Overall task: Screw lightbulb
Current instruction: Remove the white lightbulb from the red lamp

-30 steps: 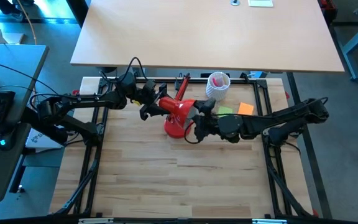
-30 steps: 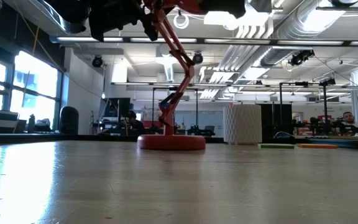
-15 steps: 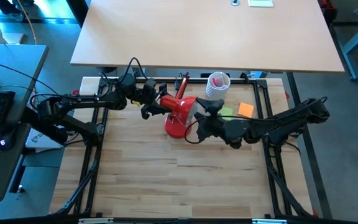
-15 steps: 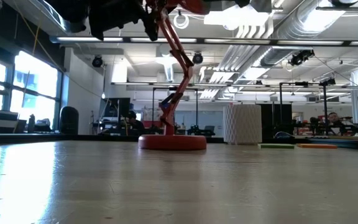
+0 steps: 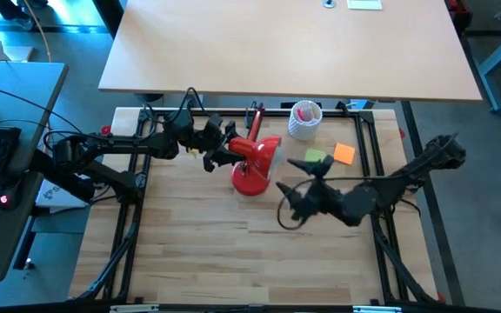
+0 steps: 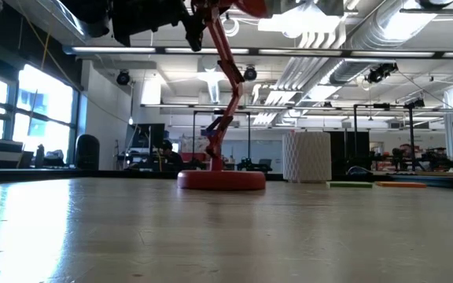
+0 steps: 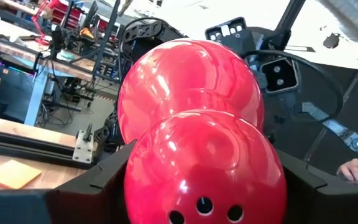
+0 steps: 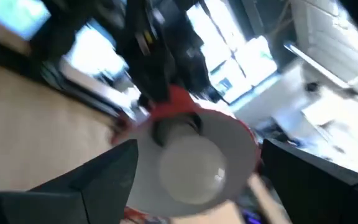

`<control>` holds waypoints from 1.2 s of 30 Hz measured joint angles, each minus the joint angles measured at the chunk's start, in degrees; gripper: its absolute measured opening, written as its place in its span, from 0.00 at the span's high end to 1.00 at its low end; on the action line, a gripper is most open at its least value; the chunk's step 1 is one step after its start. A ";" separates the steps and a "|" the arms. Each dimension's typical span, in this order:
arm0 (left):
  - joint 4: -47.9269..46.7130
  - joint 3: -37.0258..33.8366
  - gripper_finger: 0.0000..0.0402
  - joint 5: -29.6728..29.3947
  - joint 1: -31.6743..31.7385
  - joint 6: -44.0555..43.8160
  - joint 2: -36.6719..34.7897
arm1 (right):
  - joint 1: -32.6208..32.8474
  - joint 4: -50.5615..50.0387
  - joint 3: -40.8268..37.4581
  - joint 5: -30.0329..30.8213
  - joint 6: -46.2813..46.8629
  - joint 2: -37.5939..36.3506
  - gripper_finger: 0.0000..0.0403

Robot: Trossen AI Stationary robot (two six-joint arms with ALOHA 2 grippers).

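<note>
You are looking at two dark, near-black arms built of slim jointed links. Behind the left pincer (image 5: pixel 217 155), black cable loops rise off the wrist and a small red mark sits far back near the arm's base. Behind the right pincer (image 5: pixel 296 187), a thin black cable curls under the wrist. Its fingers (image 8: pixel 73 186) are flat, matte black wedges.

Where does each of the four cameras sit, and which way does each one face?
High view: above the table, facing straight down; shows both arms, the left gripper holding the lamp, the right gripper open beside it.
Low view: at table-top height, facing level into the room; the lamp's base, a dark arm at the top.
Left wrist view: on the left arm, facing the red shade between its fingers.
Right wrist view: on the right arm, facing into the shade at the bulb.
All four views share the lamp.
</note>
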 joint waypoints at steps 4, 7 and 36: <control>-0.19 0.00 0.37 0.15 -0.10 -0.02 0.00 | 2.85 0.10 0.00 -0.79 13.70 -0.30 0.15; -0.06 0.00 0.37 -0.32 -0.10 -0.15 0.00 | 3.41 -1.22 0.00 -0.68 29.21 -0.28 0.15; 0.19 -0.02 0.37 -3.45 -2.72 1.63 0.02 | -15.16 -16.87 0.00 -16.68 87.98 -0.23 0.15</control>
